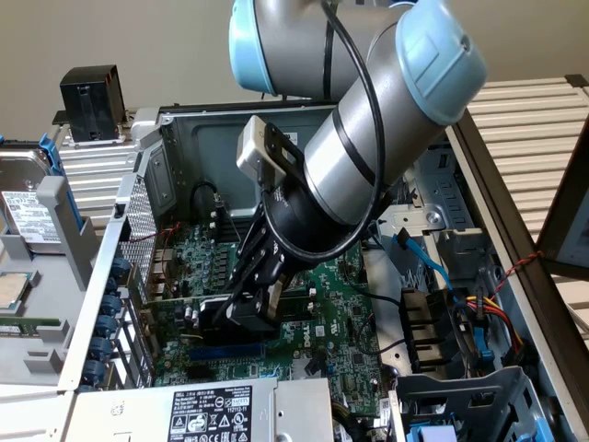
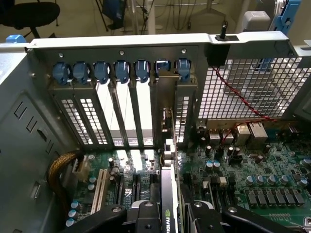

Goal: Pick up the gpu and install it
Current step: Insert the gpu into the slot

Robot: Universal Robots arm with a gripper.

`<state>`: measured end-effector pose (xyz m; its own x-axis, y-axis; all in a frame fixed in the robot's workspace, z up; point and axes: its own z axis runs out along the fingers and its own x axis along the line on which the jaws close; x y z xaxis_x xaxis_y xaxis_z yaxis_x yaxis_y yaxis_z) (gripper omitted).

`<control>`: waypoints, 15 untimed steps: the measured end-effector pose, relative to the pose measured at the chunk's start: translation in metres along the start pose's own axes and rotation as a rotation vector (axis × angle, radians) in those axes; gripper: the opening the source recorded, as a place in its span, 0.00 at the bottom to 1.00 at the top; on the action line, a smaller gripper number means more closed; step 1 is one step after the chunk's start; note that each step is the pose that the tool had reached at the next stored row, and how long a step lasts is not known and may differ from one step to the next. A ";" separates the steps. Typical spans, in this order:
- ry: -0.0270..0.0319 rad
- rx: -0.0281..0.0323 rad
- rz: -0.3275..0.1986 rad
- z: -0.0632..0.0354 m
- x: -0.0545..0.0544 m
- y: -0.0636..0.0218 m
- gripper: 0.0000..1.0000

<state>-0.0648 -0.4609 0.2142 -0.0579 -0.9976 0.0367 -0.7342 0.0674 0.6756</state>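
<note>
Wrist view: the gripper (image 2: 171, 218) clamps the gpu (image 2: 168, 187) between its jaws, long axis pointing straight at the rear slot openings (image 2: 127, 109) (bracket end leading).

Nvidia eye logo (image 2: 168, 213) on gpu (image 2: 169, 191)

An open computer case (image 1: 198, 147) holds a green motherboard (image 1: 345, 313). A labelled power supply (image 1: 212, 410) sits at the exterior view's lower centre and a hard drive (image 1: 28, 216) at its left edge. Blue slot clips (image 2: 121, 70) line the case's rear wall.

Hand (image 1: 253, 295) around gpu (image 1: 248, 324) over motherboard (image 1: 342, 304)
</note>
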 end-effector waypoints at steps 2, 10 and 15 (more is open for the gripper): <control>0.0001 -0.0016 0.000 0.0000 0.000 0.0001 0.27; -0.0003 -0.0028 0.000 0.0009 0.000 -0.0003 0.27; -0.0005 -0.0029 -0.001 0.0010 0.000 -0.0003 0.27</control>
<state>-0.0652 -0.4611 0.2132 -0.0578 -0.9977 0.0359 -0.7322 0.0668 0.6778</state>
